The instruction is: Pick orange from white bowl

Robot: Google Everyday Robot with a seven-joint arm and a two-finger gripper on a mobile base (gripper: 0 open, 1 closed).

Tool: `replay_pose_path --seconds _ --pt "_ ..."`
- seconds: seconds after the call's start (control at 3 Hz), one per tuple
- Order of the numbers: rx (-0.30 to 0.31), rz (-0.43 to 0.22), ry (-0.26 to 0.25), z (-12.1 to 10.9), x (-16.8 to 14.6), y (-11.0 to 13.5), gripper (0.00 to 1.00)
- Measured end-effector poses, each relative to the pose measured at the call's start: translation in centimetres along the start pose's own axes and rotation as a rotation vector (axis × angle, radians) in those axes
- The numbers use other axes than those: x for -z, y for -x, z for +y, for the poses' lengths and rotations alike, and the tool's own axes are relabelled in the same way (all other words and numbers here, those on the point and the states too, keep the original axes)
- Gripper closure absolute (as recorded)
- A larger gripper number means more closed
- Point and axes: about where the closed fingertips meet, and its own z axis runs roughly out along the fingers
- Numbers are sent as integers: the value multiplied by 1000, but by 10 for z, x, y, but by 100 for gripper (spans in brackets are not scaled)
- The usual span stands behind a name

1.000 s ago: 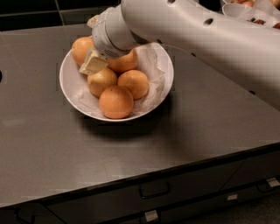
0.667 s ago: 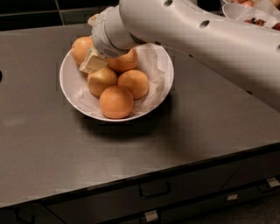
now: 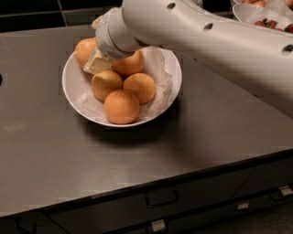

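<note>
Five round oranges (image 3: 121,106): lying in wide, shallow, glossy white bowl (image 3: 69,91).
Tool (image 3: 97,62): reaching among rear oranges; grip state cannot be told.
Worktop (image 3: 206,137): grey, carrying bowl.

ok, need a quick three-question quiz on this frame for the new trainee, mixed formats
1. How many oranges show in the white bowl?
2. True or false: the gripper is at the bowl's back left, down among the oranges.
3. Where does the bowl of red fruit stand on the table?
A) far right corner
B) front left corner
C) touching the white bowl

Key: 1) five. 2) true. 3) A.
</note>
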Motion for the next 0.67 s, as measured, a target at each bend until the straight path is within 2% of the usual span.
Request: replay_pose_path --seconds 0.67 --pt "-3 3 1 2 -4 -2 36"
